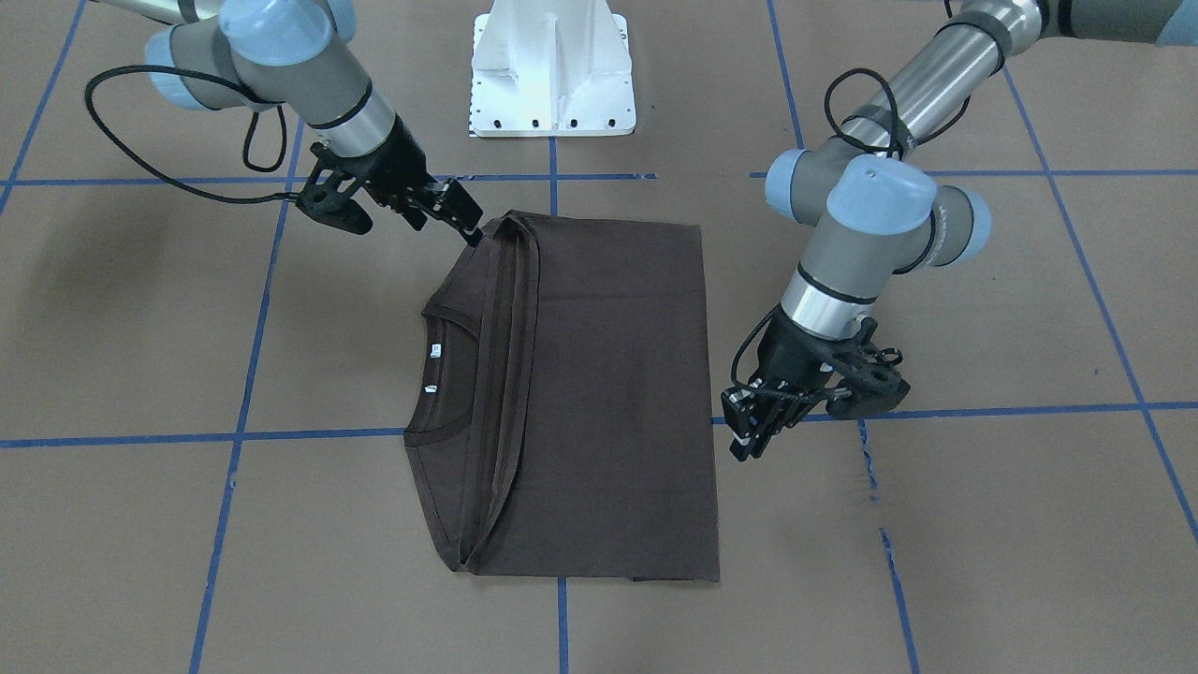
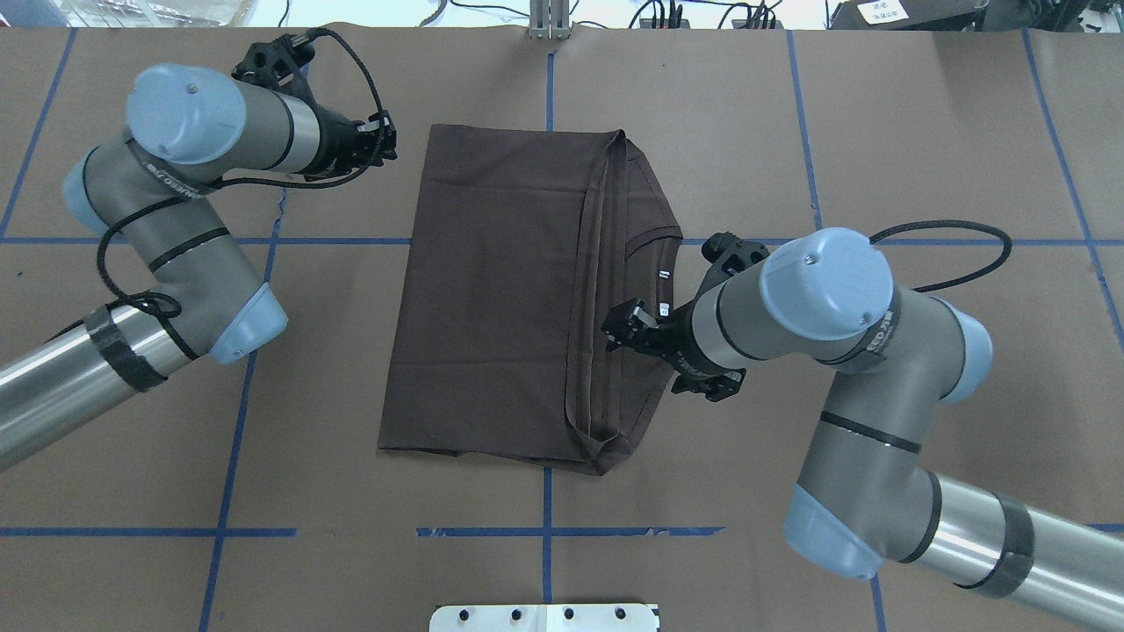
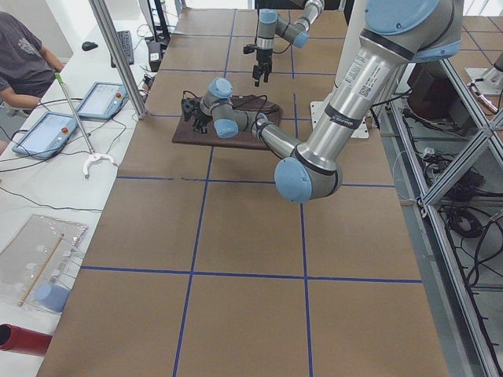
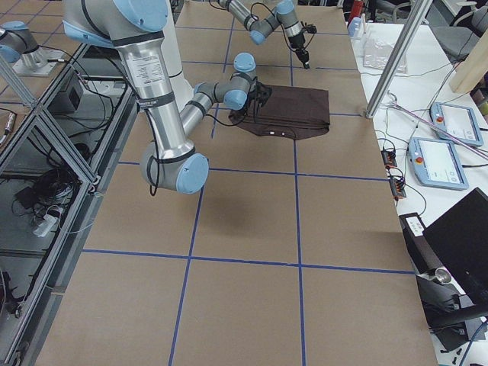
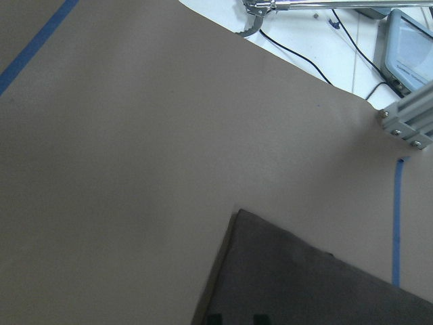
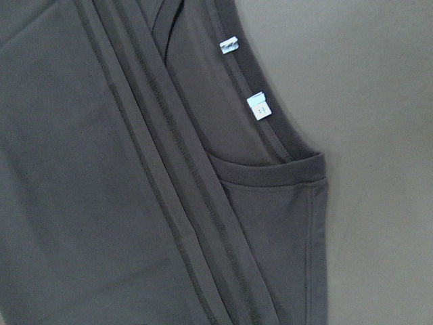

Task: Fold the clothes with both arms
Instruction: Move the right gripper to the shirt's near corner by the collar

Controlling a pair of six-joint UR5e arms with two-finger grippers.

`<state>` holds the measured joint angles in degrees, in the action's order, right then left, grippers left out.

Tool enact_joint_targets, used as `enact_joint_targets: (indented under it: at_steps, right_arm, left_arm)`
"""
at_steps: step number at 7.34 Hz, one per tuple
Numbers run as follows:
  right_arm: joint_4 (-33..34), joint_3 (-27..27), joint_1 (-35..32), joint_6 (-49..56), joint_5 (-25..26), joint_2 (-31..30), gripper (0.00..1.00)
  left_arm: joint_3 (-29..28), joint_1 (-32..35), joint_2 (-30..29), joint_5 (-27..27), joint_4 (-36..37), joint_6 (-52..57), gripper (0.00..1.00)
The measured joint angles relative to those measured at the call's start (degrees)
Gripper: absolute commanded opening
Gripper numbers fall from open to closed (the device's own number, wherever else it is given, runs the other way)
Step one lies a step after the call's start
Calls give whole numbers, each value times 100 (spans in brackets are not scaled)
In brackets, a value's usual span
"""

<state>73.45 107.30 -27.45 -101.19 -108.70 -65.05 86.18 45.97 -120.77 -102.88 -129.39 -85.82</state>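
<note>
The dark brown T-shirt [image 1: 608, 393] lies flat on the table, folded into a rectangle [image 2: 492, 298]. Its hem band lies across the chest beside the collar [image 1: 440, 374]. The white neck labels [image 6: 258, 106] show in the right wrist view. My right gripper [image 1: 465, 220] hovers over the shirt's near collar-side part [image 2: 621, 325], open and empty. My left gripper [image 1: 751, 432] hangs just off the shirt's far hem-side edge [image 2: 385, 145], partly open and empty. The left wrist view shows a shirt corner [image 5: 304, 284] and two fingertips [image 5: 214, 318] at the bottom edge. The chest print is hidden.
The white pedestal base [image 1: 552, 70] stands at the robot's edge of the table. Blue tape lines [image 1: 243, 374] cross the brown table cover. An operator [image 3: 23, 59], tablets [image 3: 98, 98] and cables lie beyond the table's far edge.
</note>
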Motion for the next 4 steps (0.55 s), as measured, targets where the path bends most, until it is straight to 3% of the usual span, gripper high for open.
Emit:
enact_joint_targets:
  at_steps: [2, 3, 4]
  right_arm:
    - [671, -202, 471, 1007, 499, 475, 99]
    - [782, -313, 639, 1328, 689, 610, 83]
    - [818, -423, 772, 1568, 876, 727, 76]
  left_arm:
    - [373, 7, 232, -43, 128, -6, 28]
    - [407, 8, 264, -46, 144, -14, 28]
    - [414, 4, 276, -47, 149, -26, 28]
